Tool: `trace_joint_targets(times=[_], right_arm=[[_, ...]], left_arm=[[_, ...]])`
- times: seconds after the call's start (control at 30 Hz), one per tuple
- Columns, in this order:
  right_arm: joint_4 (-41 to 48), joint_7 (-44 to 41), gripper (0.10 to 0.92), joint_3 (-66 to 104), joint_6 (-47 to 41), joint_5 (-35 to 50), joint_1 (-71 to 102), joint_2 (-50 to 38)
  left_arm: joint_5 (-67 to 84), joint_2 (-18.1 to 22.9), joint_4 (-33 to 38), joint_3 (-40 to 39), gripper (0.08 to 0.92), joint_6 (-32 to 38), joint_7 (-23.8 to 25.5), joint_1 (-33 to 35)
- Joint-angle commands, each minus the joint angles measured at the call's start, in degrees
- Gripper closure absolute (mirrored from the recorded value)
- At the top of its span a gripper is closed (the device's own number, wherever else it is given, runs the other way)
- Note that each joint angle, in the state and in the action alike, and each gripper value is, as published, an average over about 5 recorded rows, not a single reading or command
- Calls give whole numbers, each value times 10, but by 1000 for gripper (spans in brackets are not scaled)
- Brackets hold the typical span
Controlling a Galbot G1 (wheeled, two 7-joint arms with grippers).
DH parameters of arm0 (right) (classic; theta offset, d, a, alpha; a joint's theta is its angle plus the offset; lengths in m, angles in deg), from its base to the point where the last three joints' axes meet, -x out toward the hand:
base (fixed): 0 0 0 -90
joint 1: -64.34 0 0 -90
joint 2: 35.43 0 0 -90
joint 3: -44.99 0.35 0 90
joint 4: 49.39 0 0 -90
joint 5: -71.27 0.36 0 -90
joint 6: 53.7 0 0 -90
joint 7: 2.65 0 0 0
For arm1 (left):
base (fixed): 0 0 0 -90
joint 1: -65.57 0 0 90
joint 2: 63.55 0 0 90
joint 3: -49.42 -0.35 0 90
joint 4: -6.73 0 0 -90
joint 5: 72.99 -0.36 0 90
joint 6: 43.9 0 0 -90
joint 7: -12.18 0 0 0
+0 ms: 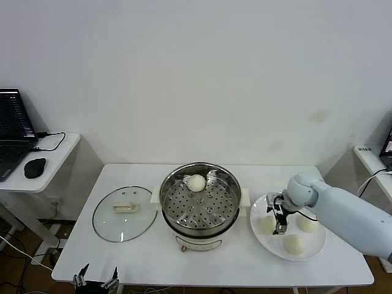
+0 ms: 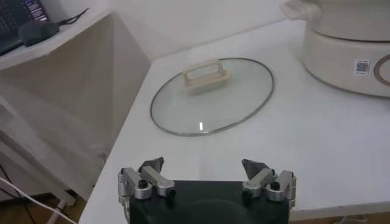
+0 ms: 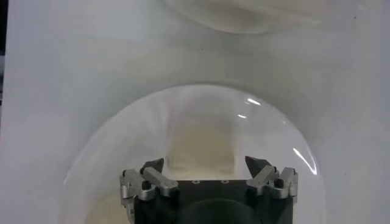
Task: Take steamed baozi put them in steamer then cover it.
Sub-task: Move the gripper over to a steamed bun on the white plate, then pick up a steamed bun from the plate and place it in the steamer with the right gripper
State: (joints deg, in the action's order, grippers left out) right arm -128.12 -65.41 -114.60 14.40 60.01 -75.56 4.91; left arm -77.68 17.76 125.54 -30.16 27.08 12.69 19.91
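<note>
left pincer [image 1: 95, 280] idling at the worktop's [image 1: 153, 263] near edge, fingers apart | cover [image 1: 124, 212] lying flat left of steamer [image 1: 199, 205]; one baozi [image 1: 195, 182] sitting inside | right pincer [image 1: 279, 220] hovering spread over the plate [image 1: 315, 250]; three baozi [image 1: 294, 244] resting there

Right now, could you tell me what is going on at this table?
The robot is loading baozi into the steamer. One bun already sits on its perforated tray, and three more wait on the white plate. The right gripper hangs open over the plate beside a bun, holding nothing. The left gripper is open and parked at the table's near edge. The glass lid lies on the table left of the steamer.
</note>
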Motion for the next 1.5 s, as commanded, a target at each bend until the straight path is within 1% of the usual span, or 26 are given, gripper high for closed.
trace_joint_targets(times=[0.03,0.5,0.6,0.8,1.07,1.3,1.5], right_arm=[[4,-2,202,1,-1,-3,2,2],[3,-1,205,3,-6,-2,9,-3],[3,1,240,4,-6,-1,10,-4],[3,2,363,5,-8,1,11,-4],[-3,1,431,8,-10,5,8,-10],[-23,-6,448,13,-14,29,-27,-43],[-68,-22,445,-42,-20,84,-146,-98]], left_arm=[[0,0,0,1,177,0,0,-1],[-1,1,-2,-1,177,0,-1,-1],[-1,1,-2,-2,177,0,-1,0],[-1,1,0,-3,177,0,-1,0],[-1,2,2,-6,177,2,-3,3],[-2,3,7,-9,177,3,-4,3],[-2,-1,12,-8,177,4,-5,-2]])
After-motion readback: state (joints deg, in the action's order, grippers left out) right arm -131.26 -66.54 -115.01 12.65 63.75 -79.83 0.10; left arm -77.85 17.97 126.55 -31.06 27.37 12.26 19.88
